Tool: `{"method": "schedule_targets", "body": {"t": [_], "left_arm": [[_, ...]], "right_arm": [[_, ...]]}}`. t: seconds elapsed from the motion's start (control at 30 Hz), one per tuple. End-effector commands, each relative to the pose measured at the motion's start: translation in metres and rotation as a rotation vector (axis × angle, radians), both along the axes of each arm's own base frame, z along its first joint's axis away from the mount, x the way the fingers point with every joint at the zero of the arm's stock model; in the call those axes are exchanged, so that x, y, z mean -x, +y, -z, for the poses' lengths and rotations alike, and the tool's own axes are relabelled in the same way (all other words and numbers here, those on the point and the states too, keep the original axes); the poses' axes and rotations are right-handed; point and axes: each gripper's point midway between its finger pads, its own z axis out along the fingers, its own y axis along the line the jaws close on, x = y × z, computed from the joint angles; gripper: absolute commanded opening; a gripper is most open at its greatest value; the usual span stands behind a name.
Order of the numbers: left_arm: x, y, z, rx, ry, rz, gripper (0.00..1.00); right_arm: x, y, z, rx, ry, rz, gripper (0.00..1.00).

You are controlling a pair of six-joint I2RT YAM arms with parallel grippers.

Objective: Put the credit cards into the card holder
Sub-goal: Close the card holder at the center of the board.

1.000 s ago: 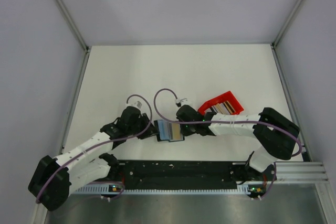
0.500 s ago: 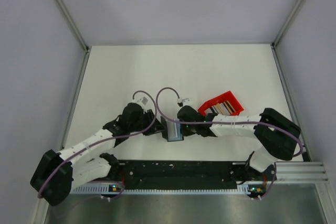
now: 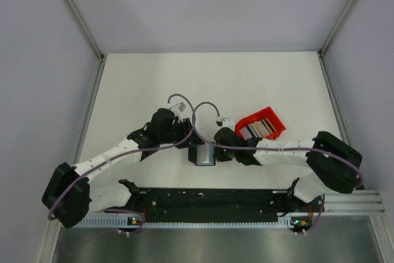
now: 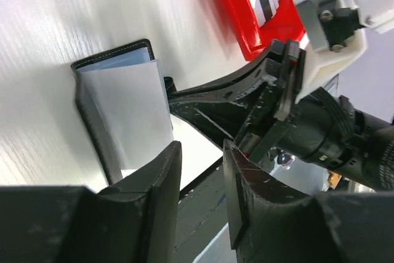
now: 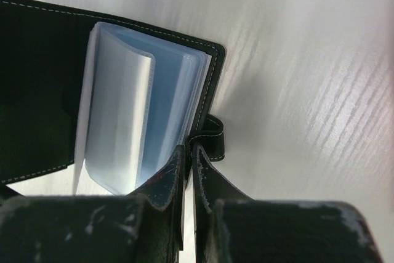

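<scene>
Pinching card holder [image 5: 37, 60] cover edge, right claw [image 5: 188, 158] shut tight; left claw [image 4: 202, 155] part-open, empty; credit cards [image 3: 258, 129] half hidden in red tray [image 3: 266, 116], print unreadable.

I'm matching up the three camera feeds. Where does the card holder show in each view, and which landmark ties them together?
Top external: card holder at centre, between the two arms' grippers.
Left wrist: card holder left of centre, open, pale sleeves showing.
Right wrist: card holder fills the left half, sleeves fanned.
Shared landmark: the right gripper, clamped on the card holder's edge in all three.
</scene>
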Motion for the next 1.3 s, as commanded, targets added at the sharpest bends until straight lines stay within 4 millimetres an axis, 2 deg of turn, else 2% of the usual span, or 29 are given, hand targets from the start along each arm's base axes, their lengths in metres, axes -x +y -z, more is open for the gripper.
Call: {"method": "schedule_targets", "body": {"t": [0.0, 0.1, 0.17, 0.33, 0.43, 0.53, 0.6, 0.67, 0.7, 0.8, 0.87, 1.0, 1.17, 1.27], "left_arm": [[0.002, -0.007, 0.017, -0.078, 0.017, 0.071, 0.36], [0.005, -0.014, 0.024, -0.079, 0.030, 0.085, 0.32], [0.005, -0.019, 0.021, -0.068, 0.018, 0.087, 0.31], [0.006, -0.027, -0.018, -0.041, -0.079, 0.107, 0.33], [0.004, -0.019, -0.043, -0.079, -0.162, 0.093, 0.37], [-0.001, 0.002, -0.057, -0.143, -0.225, 0.032, 0.38], [-0.007, 0.027, -0.056, -0.221, -0.247, -0.079, 0.38], [-0.012, 0.071, -0.031, -0.384, -0.177, -0.278, 0.37], [-0.015, 0.086, -0.020, -0.433, -0.159, -0.353, 0.37], [-0.010, 0.103, 0.009, -0.504, -0.095, -0.403, 0.38], [-0.004, 0.094, 0.029, -0.475, -0.034, -0.366, 0.38], [-0.002, 0.064, 0.046, -0.338, 0.015, -0.304, 0.40], [-0.005, 0.041, 0.043, -0.195, -0.017, -0.263, 0.45], [0.001, 0.028, 0.040, -0.142, -0.002, -0.202, 0.44]], "right_arm": [[0.001, -0.008, -0.007, -0.039, -0.018, 0.075, 0.00], [-0.001, -0.014, -0.010, -0.049, -0.035, 0.104, 0.00], [-0.002, -0.017, -0.013, -0.054, -0.048, 0.114, 0.00], [-0.005, -0.027, -0.015, -0.049, -0.063, 0.147, 0.00], [-0.005, -0.034, -0.015, -0.042, -0.064, 0.153, 0.00], [-0.005, -0.038, -0.014, -0.038, -0.064, 0.154, 0.00], [-0.005, -0.040, -0.014, -0.036, -0.066, 0.156, 0.00], [-0.005, -0.040, -0.015, -0.037, -0.065, 0.155, 0.00], [-0.005, -0.040, -0.016, -0.039, -0.067, 0.155, 0.00], [-0.005, -0.042, -0.017, -0.035, -0.069, 0.156, 0.00], [-0.004, -0.044, -0.017, -0.033, -0.069, 0.157, 0.00], [-0.003, -0.047, -0.019, -0.035, -0.069, 0.160, 0.00], [-0.001, -0.051, -0.020, -0.037, -0.070, 0.164, 0.00], [-0.002, -0.050, -0.020, -0.038, -0.071, 0.165, 0.00]]}}
